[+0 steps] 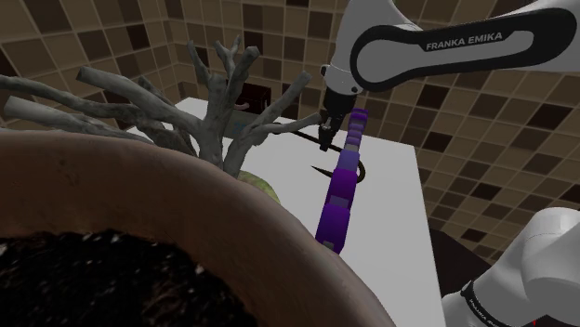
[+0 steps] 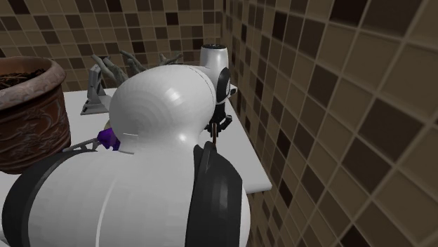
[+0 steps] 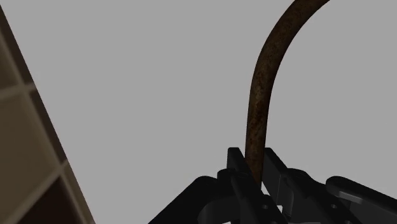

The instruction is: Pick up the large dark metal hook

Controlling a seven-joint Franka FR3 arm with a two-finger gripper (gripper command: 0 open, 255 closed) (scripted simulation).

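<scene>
Tool [image 3: 253,164] fingers are clamped on the rusty dark hook [image 3: 257,105], whose shank passes between them and curves away over the pale grey surface [image 3: 140,89]. A purple object [image 1: 339,190] sits just beside the tool.

Rusty, dark, curved hook [image 3: 257,95]; clasped in the tool [image 3: 253,168]

Rusty, rough-pitted metal hook [image 3: 257,95], matt brown pot [image 1: 112,186], smooth plain table [image 1: 390,204]
</scene>
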